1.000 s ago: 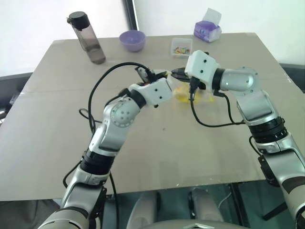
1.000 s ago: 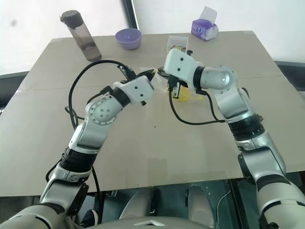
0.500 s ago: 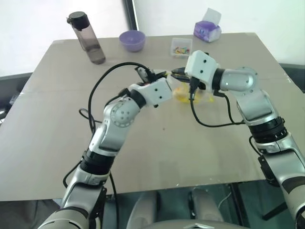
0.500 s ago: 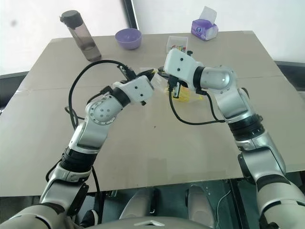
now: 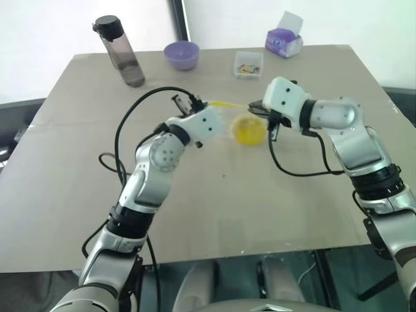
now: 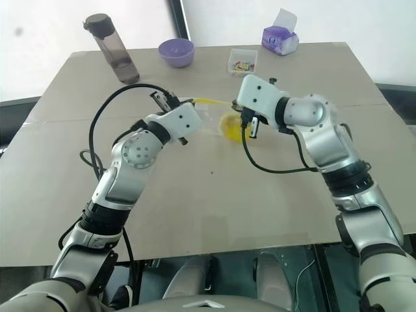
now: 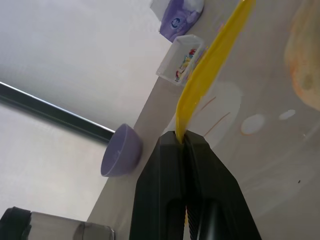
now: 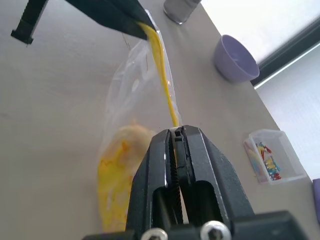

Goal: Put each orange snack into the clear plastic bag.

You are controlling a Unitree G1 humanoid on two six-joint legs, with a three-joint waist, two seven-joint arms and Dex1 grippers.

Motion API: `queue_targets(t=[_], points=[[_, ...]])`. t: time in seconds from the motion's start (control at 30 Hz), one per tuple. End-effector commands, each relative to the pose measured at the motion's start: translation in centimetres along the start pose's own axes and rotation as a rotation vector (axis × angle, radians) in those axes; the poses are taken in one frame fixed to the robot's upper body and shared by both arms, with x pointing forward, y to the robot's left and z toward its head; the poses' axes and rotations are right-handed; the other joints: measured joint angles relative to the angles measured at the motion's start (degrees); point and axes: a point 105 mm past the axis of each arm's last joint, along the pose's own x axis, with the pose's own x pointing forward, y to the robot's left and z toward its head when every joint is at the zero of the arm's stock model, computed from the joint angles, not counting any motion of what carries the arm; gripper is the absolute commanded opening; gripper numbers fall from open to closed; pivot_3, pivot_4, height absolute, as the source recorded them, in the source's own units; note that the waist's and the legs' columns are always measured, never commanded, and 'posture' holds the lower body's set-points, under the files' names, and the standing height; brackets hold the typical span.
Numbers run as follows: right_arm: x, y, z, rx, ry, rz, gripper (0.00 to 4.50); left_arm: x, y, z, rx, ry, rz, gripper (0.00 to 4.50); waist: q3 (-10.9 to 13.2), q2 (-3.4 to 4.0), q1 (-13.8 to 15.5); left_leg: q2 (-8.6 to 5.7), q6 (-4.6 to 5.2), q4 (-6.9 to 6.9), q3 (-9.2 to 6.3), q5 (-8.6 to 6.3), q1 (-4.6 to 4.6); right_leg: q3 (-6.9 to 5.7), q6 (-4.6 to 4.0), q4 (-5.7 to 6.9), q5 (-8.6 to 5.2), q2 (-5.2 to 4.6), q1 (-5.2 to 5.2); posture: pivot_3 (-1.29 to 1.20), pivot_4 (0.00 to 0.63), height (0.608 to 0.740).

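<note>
— What's changed since a moment back?

— The two arms have drawn apart. A second ago the jaws sat almost together over the middle of the beige desk (image 5: 78, 195); now the yellow seal strip (image 5: 229, 104) is pulled out into a taut line between them, and the clear crinkly plastic zip bag (image 6: 209, 121) hangs below it.

— And the jaws themselves?

— Both clenched. The left gripper (image 5: 207, 103) pinches one end of the strip — in its wrist view the black fingers (image 7: 165, 190) are pressed together with the yellow edge coming out between them. The right gripper (image 5: 255, 105) grips the other end the same way, fingers (image 8: 160, 185) shut tight on the strip.

— Where's the snack?

— The round orange-yellow bun (image 5: 249, 129) is inside the bag, sagging in its lower part near the right gripper, at or just above the desk.

— Anything else about?

— Along the far edge: a smoky grey water bottle with a black cap (image 5: 119, 52), a small purple bowl (image 5: 181, 54), a little clear box of colourful bits (image 5: 247, 64) and a purple tissue pack (image 5: 283, 42), all well apart from the bag.
</note>
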Motion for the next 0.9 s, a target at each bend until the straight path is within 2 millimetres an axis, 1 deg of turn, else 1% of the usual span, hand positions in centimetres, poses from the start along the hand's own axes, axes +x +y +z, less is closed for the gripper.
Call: queue_targets(t=[0.03, 0.13, 0.3, 0.33, 0.43, 0.5, 0.53, 0.57, 0.6, 0.63, 0.67, 0.7, 0.77, 0.8, 0.83, 0.9], points=[[-2.1, -1.7, -0.3, -0.015, 0.036, -0.064, 0.04, -0.4, 1.1, -1.0, 0.013, 0.042, 0.047, 0.0, 0.0, 0.0, 0.03, 0.0, 0.0, 0.0, 0.0, 0.0, 0.0, 0.0, 0.0, 0.0, 0.0, 0.0, 0.0, 0.0, 0.15, 0.74], [-2.9, -1.8, -0.9, -0.009, 0.07, -0.064, 0.04, -0.4, 1.0, -1.0, 0.011, 0.04, 0.044, 0.0, 0.0, 0.0, 0.0, 0.0, 0.0, 0.0, 0.01, 0.0, 0.0, 0.01, 0.0, 0.0, 0.0, 0.0, 0.0, 0.0, 0.15, 0.74], [-3.9, -2.7, -1.9, -0.002, 0.118, -0.098, 0.04, -0.2, 0.5, -1.0, -0.017, 0.035, 0.031, 0.0, 0.0, 0.0, 0.06, 0.01, 0.0, 0.0, 0.02, 0.0, 0.0, 0.01, 0.0, 0.0, 0.0, 0.0, 0.0, 0.0, 0.15, 0.74], [-3.9, -2.9, -2.1, -0.004, 0.123, -0.105, 0.04, -0.1, 0.4, -1.0, -0.027, 0.033, 0.03, 0.0, 0.0, 0.0, 0.06, 0.01, 0.0, 0.0, 0.01, 0.0, 0.0, 0.01, 0.0, 0.0, 0.0, 0.0, 0.0, 0.0, 0.15, 0.74], [-2.9, -4.9, -1.9, -0.029, 0.089, -0.217, 0.04, 1.3, 0.5, -0.3, -0.089, 0.007, 0.056, 0.0, 0.0, -0.01, 0.11, 0.0, 0.0, 0.01, 0.03, 0.0, 0.03, 0.02, 0.0, 0.01, 0.0, -0.01, 0.02, 0.0, 0.15, 0.74], [-2.4, -6.3, -2.2, -0.023, 0.094, -0.287, 0.04, 2.6, 1.4, -0.3, -0.114, 0.018, 0.085, 0.0, 0.0, -0.01, 0.02, 0.0, 0.0, 0.04, 0.04, 0.0, 0.05, 0.03, 0.0, 0.06, 0.0, -0.01, 0.01, 0.0, 0.15, 0.74], [-2.3, -6.8, -2.4, -0.03, 0.105, -0.302, 0.04, 3.0, 1.8, -0.3, -0.134, 0.024, 0.097, 0.0, 0.01, -0.02, 0.04, 0.0, 0.0, 0.04, 0.04, 0.0, 0.06, 0.03, 0.0, 0.11, 0.0, 0.0, 0.01, 0.0, 0.15, 0.74], [-2.4, -7.4, -2.9, -0.068, 0.138, -0.316, 0.04, 3.7, 3.0, 0.1, -0.158, 0.012, 0.129, 0.0, 0.01, -0.02, 0.04, -0.01, 0.0, 0.04, 0.03, 0.01, 0.04, 0.01, 0.0, 0.12, 0.0, 0.0, -0.02, 0.0, 0.15, 0.74], [-2.9, -8.2, -3.0, -0.082, 0.149, -0.33, 0.04, 4.2, 4.5, 1.3, -0.19, -0.034, 0.159, 0.0, 0.01, -0.02, 0.19, -0.01, -0.01, 0.04, 0.02, 0.01, 0.02, 0.01, 0.0, 0.12, 0.0, 0.0, -0.03, 0.0, 0.15, 0.74], [-3.5, -8.1, -2.9, -0.065, 0.142, -0.308, 0.04, 4.1, 4.8, 2.5, -0.208, -0.089, 0.136, 0.0, 0.0, -0.03, 0.27, -0.03, -0.01, 0.05, 0.01, 0.01, -0.07, -0.01, 0.0, 0.11, 0.0, -0.01, -0.1, 0.0, 0.15, 0.74], [-3.8, -8.0, -2.8, -0.051, 0.134, -0.289, 0.04, 4.0, 4.8, 3.4, -0.219, -0.126, 0.115, 0.0, 0.0, -0.04, 0.24, -0.03, -0.02, 0.17, -0.02, 0.02, -0.48, -0.03, 0.01, 0.13, 0.01, -0.02, -0.47, 0.0, 0.15, 0.74], [-4.1, -7.4, -2.7, -0.027, 0.124, -0.259, 0.04, 3.5, 3.5, 3.6, -0.225, -0.144, 0.048, 0.0, -0.03, -0.02, 0.08, -0.03, -0.02, 0.25, 0.02, 0.02, -0.7, 0.01, 0.01, 0.22, 0.01, -0.05, -0.69, 0.0, 0.15, 0.74], [-4.7, -4.9, -3.1, 0.023, 0.131, -0.171, 0.04, 1.9, 0.4, 3.0, -0.219, -0.133, -0.086, 0.0, -0.12, -0.01, -0.16, -0.04, -0.02, 0.11, 0.09, 0.02, -0.68, 0.0, 0.01, 0.15, 0.01, -0.11, -0.71, 0.0, 0.15, 0.74], [-5.0, -3.2, -3.4, 0.046, 0.14, -0.118, 0.04, 0.7, -1.0, 2.7, -0.228, -0.118, -0.141, 0.0, -0.14, 0.01, -0.41, -0.03, -0.02, 0.02, 0.07, 0.02, -0.67, 0.0, 0.01, 0.16, 0.01, -0.11, -0.7, 0.0, 0.15, 0.74], [-5.4, -1.8, -3.7, 0.073, 0.151, -0.076, 0.04, -0.3, -2.0, 2.4, -0.244, -0.104, -0.18, 0.0, -0.13, 0.01, -0.52, -0.01, -0.02, -0.01, 0.09, 0.01, -0.62, -0.03, 0.0, 0.15, 0.0, -0.11, -0.72, 0.0, 0.15, 0.74], [-6.0, 0.4, -4.0, 0.14, 0.166, -0.025, 0.04, -2.0, -3.6, 2.1, -0.296, -0.073, -0.244, 0.0, -0.12, 0.0, -1.1, 0.02, -0.01, -0.08, 0.05, 0.0, -0.68, -0.03, 0.0, -0.05, 0.0, -0.11, -0.78, 0.0, 0.15, 0.74]])
